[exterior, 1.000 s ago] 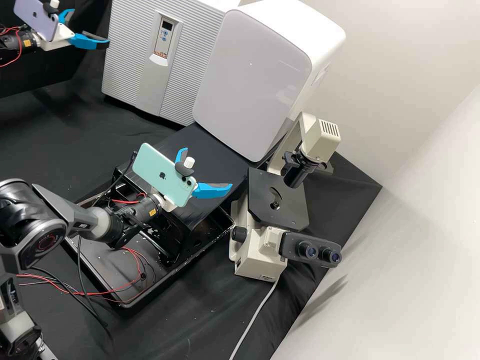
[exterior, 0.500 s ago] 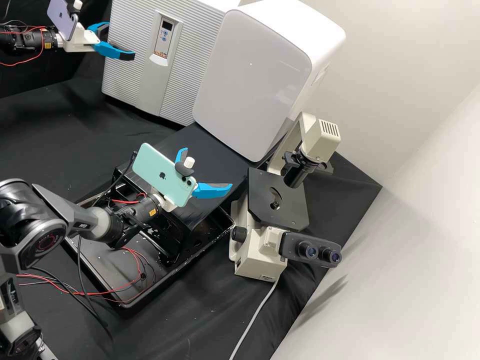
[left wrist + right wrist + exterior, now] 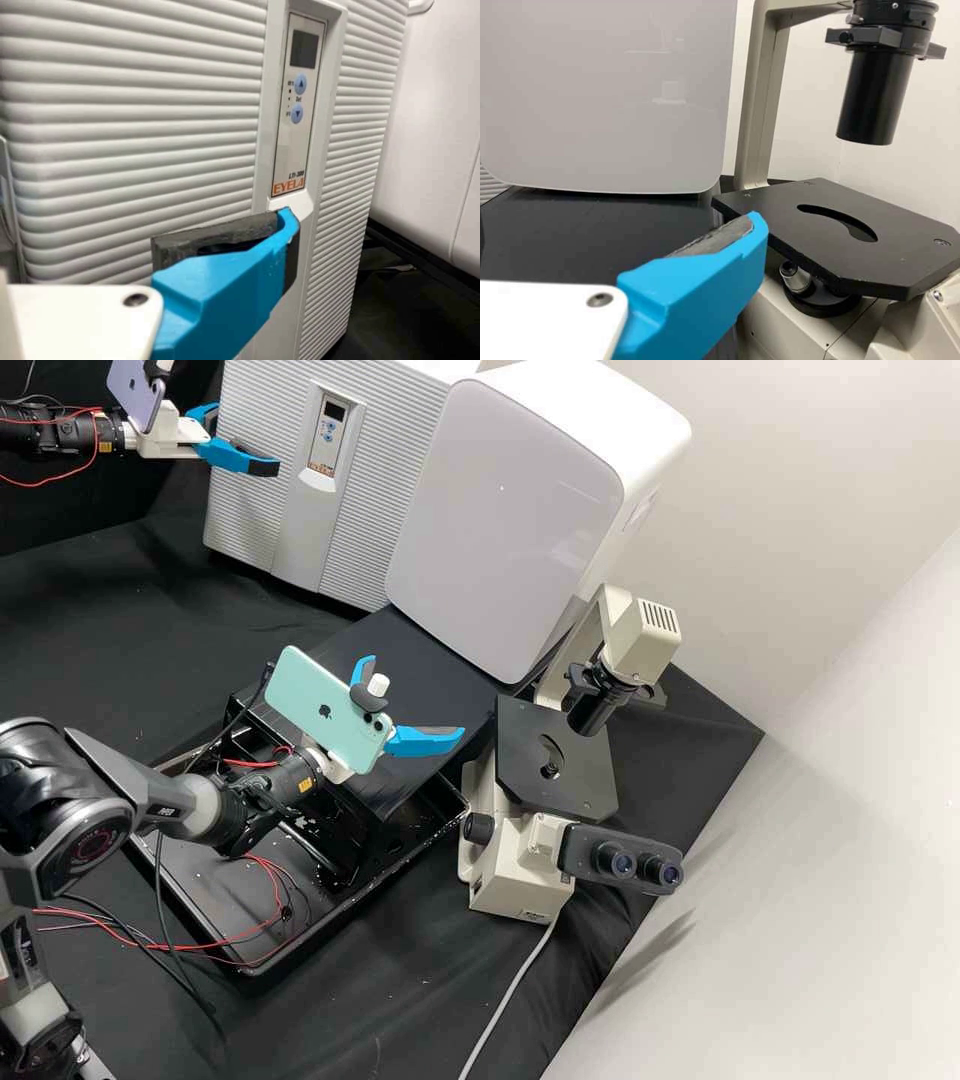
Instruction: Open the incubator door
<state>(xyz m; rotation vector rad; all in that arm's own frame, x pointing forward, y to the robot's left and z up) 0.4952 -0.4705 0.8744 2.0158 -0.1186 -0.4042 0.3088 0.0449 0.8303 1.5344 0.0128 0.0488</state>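
The light grey ribbed incubator (image 3: pixel 250 510) stands at the back, its door closed, with a control panel (image 3: pixel 328 435) on the front. At its left part, my left gripper (image 3: pixel 245 440) is open in front of the door with nothing held. In the left wrist view, a finger of my left gripper (image 3: pixel 277 232) overlaps the incubator door (image 3: pixel 135 112) just below the panel (image 3: pixel 298 105), by the pale lip (image 3: pixel 300 202); contact cannot be told. My right gripper (image 3: pixel 412 698) stands open and empty above the black stand; a finger of that gripper (image 3: pixel 742 236) shows in its wrist view.
A white rounded appliance (image 3: pixel 500 520) stands right of the incubator, on a black stand (image 3: pixel 410 660). The microscope (image 3: pixel 520 860) is at the right, its black stage (image 3: pixel 832 225) beyond the right finger. A black tray (image 3: pixel 240 960) with loose wires lies under the right arm.
My left gripper has moved right in the high view, to the front of the incubator, quickly at first and then only slightly. The right arm has kept still.
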